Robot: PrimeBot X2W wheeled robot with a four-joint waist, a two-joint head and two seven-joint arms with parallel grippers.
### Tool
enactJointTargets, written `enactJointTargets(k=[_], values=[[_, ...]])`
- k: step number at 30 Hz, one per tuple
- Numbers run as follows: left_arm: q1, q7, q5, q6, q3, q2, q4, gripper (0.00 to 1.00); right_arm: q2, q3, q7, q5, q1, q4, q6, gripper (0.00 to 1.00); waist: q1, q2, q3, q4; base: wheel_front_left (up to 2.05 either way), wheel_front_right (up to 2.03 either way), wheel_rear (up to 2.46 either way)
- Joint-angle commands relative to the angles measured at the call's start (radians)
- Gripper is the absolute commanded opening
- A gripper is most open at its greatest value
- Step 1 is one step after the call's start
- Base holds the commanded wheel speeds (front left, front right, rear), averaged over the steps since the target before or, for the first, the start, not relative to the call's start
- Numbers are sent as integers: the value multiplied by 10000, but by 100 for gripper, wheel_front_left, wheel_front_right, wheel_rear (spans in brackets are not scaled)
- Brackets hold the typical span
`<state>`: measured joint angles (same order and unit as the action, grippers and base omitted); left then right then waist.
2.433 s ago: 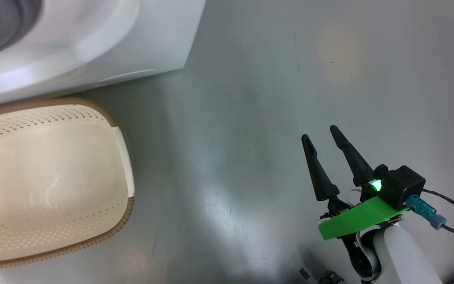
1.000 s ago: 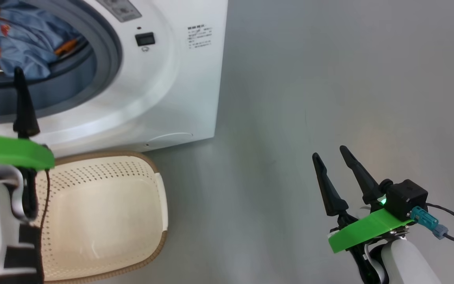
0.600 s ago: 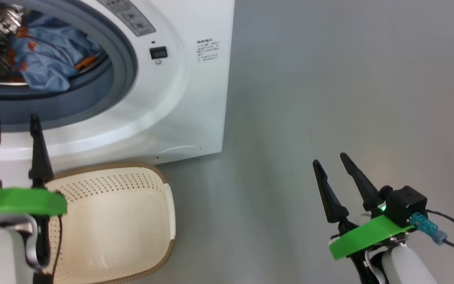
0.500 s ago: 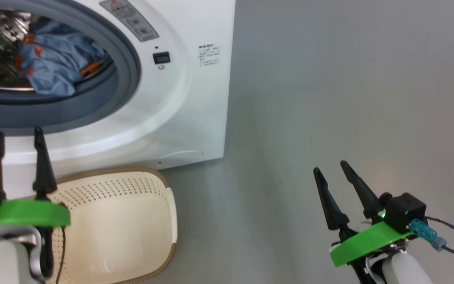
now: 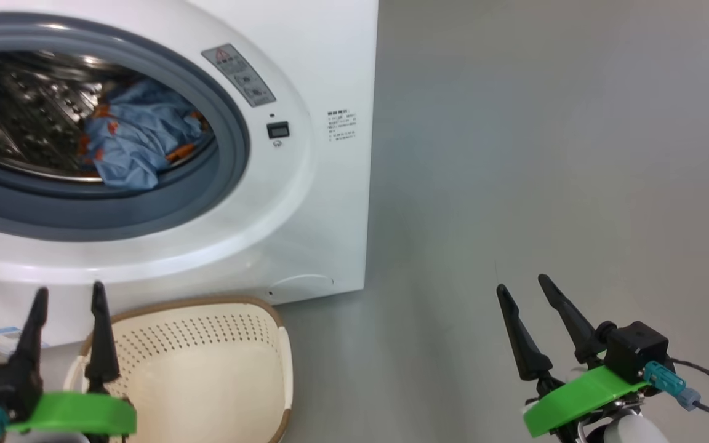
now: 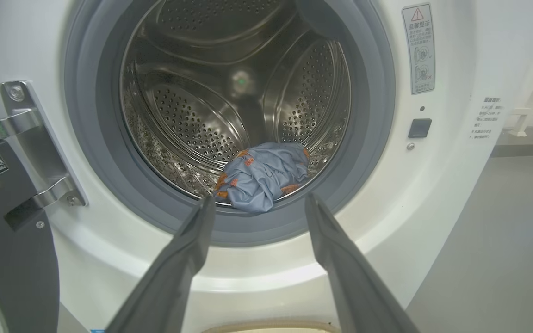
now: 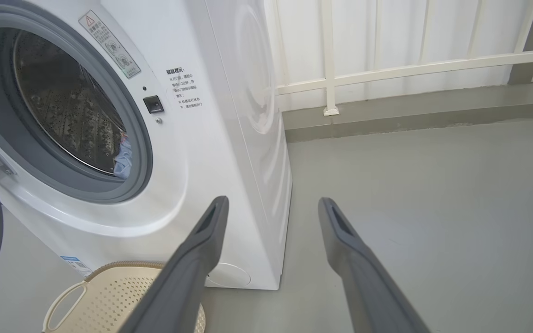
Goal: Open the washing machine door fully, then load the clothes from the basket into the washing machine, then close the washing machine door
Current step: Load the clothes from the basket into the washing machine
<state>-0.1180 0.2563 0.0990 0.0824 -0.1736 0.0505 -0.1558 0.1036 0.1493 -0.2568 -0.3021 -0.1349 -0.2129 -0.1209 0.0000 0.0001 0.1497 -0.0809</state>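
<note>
inside the washing machine (image 6: 447, 194) drum lie the clothes (image 6: 264, 175).

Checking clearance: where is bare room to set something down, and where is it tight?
Free: the grey floor right of the washing machine, out past the right pincer to the railing. Crowded: the basket sits close before the machine's front, with the left pincer by it and the open door on the left.

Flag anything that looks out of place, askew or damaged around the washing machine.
Nothing looks spilled or damaged. One oddity: the light blue garment sits bunched at the very front of the steel drum, its lower edge seemingly lapping onto the grey rubber seal, where the washing machine door could pinch it.
</note>
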Motion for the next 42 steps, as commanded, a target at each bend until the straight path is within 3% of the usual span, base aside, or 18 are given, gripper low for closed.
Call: enactJointTargets(k=[1,16,42], values=[[23,55,-81,-57,-265,175,341,100,59,253,-49,39,146,190,-98,100,0,-1,-270,65,0,0,0],[1625,55,122,-428,64,21,935,100,150,267,-49,21,602,200,-98,100,0,-1,-980,114,0,0,0],[1820,55,455,-757,349,-2,816,100,81,278,-49,43,451,208,-98,100,0,-1,-867,169,0,0,0]])
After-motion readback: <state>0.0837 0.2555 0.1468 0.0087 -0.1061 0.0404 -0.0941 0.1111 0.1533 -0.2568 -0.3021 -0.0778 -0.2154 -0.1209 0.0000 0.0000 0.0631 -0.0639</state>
